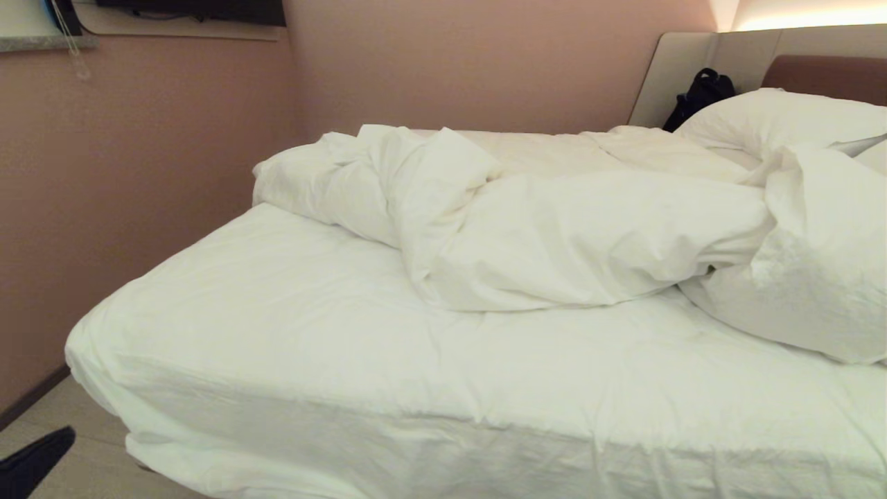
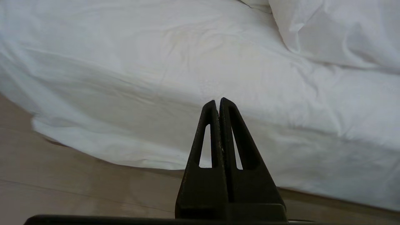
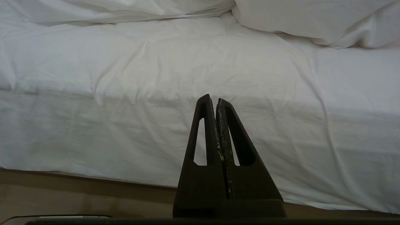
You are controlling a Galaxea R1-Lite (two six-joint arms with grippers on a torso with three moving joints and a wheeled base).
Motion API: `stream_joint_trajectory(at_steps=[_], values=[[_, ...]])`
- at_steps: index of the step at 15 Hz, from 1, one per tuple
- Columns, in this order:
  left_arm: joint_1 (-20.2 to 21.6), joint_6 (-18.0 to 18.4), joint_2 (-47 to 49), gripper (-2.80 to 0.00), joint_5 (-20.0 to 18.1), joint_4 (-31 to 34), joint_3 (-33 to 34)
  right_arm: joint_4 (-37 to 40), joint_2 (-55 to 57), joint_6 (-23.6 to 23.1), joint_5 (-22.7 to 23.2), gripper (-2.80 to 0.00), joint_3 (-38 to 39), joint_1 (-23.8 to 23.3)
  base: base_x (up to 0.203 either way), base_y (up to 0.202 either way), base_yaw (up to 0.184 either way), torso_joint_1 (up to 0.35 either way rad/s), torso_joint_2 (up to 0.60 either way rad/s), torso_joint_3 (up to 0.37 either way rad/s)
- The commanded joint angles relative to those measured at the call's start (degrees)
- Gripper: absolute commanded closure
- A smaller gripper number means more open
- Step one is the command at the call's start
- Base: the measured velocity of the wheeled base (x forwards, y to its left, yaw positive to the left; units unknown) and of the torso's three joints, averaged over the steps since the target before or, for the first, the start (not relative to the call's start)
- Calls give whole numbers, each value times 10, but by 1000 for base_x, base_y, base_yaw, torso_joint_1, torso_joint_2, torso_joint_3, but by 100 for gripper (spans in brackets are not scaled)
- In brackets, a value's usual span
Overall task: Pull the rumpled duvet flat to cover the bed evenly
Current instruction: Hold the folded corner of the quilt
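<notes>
White sheet (image 1: 291,360) is filling the near part of the head view, stretching bare over the mattress of the bed (image 1: 485,457) and hanging down its near side. Behind it the duvet (image 1: 554,235) is lying bunched in a thick rumpled ridge across the middle and far half, spilling toward the pillow (image 1: 776,118) by the headboard (image 1: 824,73). Only the tip of the left gripper is showing in this view; a black bag (image 1: 700,93) is leaning at the far corner.

From the left wrist, the left gripper (image 2: 218,101) is hanging with its fingers pressed together and holding nothing, pointing at the sheeted mattress edge above the wooden floor (image 2: 62,187).

From the right wrist, the right gripper (image 3: 212,99) is likewise sitting closed and empty, facing the mattress side
</notes>
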Motion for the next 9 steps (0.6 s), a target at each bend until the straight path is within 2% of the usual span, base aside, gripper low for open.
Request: stream_joint_trajectory(at_steps=[1, 4, 9], values=[[-4, -26, 193, 0, -12, -71, -29, 0, 0, 0, 0, 0, 0, 0, 0, 0, 0, 0, 0, 0], [-35, -48, 317, 0, -26, -149, -91, 0, 0, 0, 0, 0, 0, 0, 0, 0, 0, 0, 0, 0], [-69, -54, 479, 0, -31, -197, -218, 0, 0, -1, 0, 0, 0, 1, 0, 0, 0, 0, 0, 0]])
